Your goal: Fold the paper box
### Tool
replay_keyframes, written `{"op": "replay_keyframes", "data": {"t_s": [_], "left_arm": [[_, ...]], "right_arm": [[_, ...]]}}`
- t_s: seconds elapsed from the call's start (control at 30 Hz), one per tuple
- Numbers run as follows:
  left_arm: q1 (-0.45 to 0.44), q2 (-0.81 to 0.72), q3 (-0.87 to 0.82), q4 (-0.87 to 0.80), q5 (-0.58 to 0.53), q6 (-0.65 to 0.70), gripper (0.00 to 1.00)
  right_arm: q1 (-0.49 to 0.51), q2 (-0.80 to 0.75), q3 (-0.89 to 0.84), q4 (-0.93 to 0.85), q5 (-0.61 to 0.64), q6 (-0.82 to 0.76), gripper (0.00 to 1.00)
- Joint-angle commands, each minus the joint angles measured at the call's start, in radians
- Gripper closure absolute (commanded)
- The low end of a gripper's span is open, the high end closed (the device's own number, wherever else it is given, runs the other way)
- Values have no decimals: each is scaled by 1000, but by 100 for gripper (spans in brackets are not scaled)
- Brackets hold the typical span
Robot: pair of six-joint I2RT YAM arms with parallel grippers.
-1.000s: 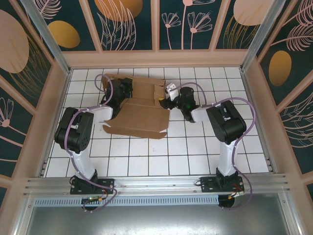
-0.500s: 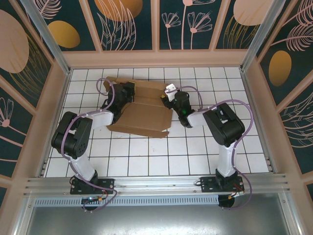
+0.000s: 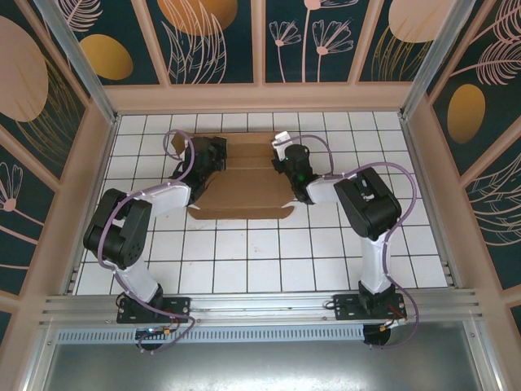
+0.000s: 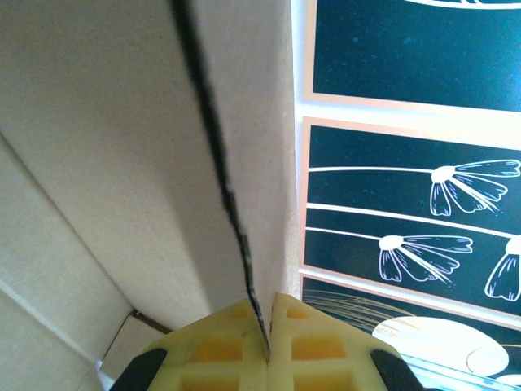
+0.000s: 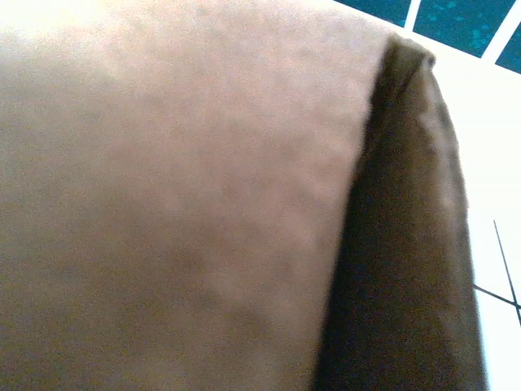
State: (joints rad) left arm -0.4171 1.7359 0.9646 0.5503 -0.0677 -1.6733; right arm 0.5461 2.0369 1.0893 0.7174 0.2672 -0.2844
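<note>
Paper box [image 3: 244,187] showing plain brown, unprinted; reading pale tan in left wrist view, shadowed dark brown toward 3 o'clock in right wrist view.
Table [image 3: 326,252] showing white tiles, dark grid.
Walls [image 3: 220,49] showing dark teal panels, orange and peach ovals, white line-drawn flowers, beige frames.
Left gripper pads [image 4: 220,350] showing yellow.
Left arm [image 3: 122,228], right arm [image 3: 370,204] showing black and white, purple cables.

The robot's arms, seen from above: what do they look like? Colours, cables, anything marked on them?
The left arm and the right arm are both made of slim white links joined by bulky black joint housings. A lilac cable loops loosely along each. The left gripper has pale yellow fingers moulded with square recesses, like a waffle. No markings are legible.
</note>
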Motion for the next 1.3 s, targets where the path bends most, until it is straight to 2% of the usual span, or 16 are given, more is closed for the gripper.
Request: {"op": "replay_keyframes", "data": {"t_s": [0.0,0.13,0.23,0.33,0.43,0.53,0.67,0.77,0.87,1.03,1.17,1.27], "left_arm": [[-17,10,40,-189,-19,-19,100],[-24,39,95,-248,-25,-34,100],[-33,58,125,-282,-27,-48,100],[-37,71,146,-299,-29,-55,100],[-37,72,152,-296,-38,-50,100],[-36,54,153,-289,-54,6,74],[-34,14,158,-283,-43,131,49],[-35,-16,141,-273,-16,207,38],[-35,-71,126,-281,46,334,36],[-38,-151,152,-430,110,590,36],[-40,-298,88,-498,152,803,37],[-40,-390,98,-578,168,910,39]], "right_arm": [[-5,47,91,-86,166,50,85],[43,121,172,-117,348,33,99],[69,181,235,-120,465,21,100],[81,204,268,-151,469,33,100],[72,182,249,-165,402,68,100],[51,122,166,-125,279,79,100],[17,50,83,-112,170,80,100],[6,3,36,-117,110,90,100],[-34,-40,-6,-137,50,101,100],[-76,-109,-82,-150,-37,136,100],[-77,-156,-145,-128,-23,140,100],[-60,-171,-168,-126,30,142,100]]}}
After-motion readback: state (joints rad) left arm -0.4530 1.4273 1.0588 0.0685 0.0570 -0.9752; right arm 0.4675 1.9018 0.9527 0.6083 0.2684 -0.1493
